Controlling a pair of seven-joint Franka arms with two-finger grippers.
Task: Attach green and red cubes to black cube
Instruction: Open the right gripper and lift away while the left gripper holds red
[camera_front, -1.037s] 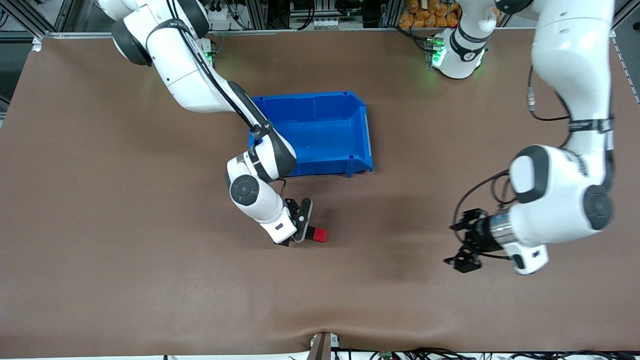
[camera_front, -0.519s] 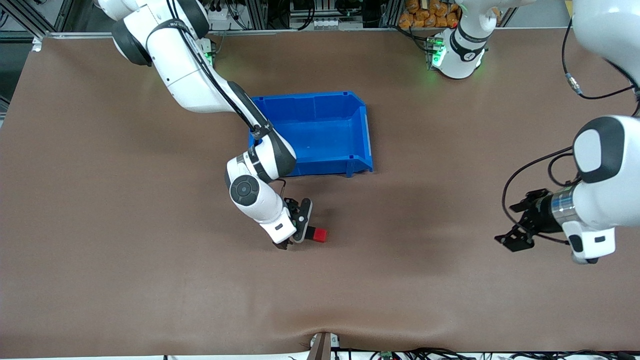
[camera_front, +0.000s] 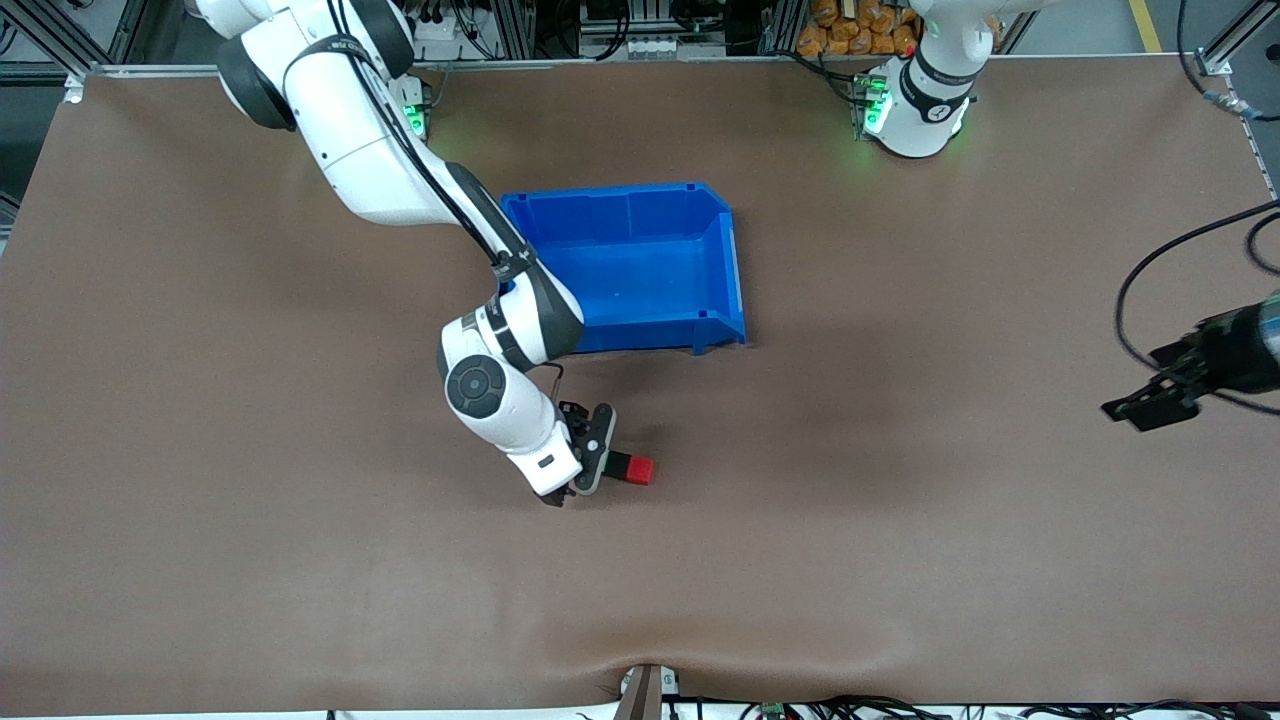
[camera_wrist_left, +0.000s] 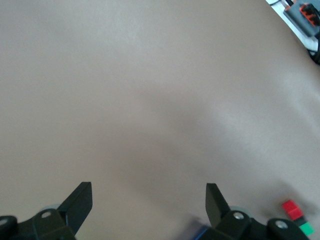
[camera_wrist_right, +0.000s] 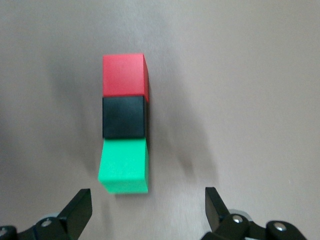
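Observation:
The right wrist view shows three small cubes in one straight row on the brown table, face against face: red cube (camera_wrist_right: 125, 75), black cube (camera_wrist_right: 124, 117), green cube (camera_wrist_right: 124, 165). My right gripper (camera_wrist_right: 148, 207) hovers open just off the green end and touches none of them. From the front, the red cube (camera_front: 641, 470) and black cube (camera_front: 620, 464) show beside the right gripper (camera_front: 592, 458), which hides the green one. My left gripper (camera_front: 1135, 385) hangs open and empty over bare table at the left arm's end.
An empty blue bin (camera_front: 738, 280) stands farther from the front camera than the cubes, close to the right arm's forearm. The left wrist view shows bare table, with the red cube (camera_wrist_left: 290, 207) and green cube (camera_wrist_left: 306, 229) far off.
The right gripper's jaws have widened and it has backed slightly off the cube row. The left arm has swung away toward its own end of the table.

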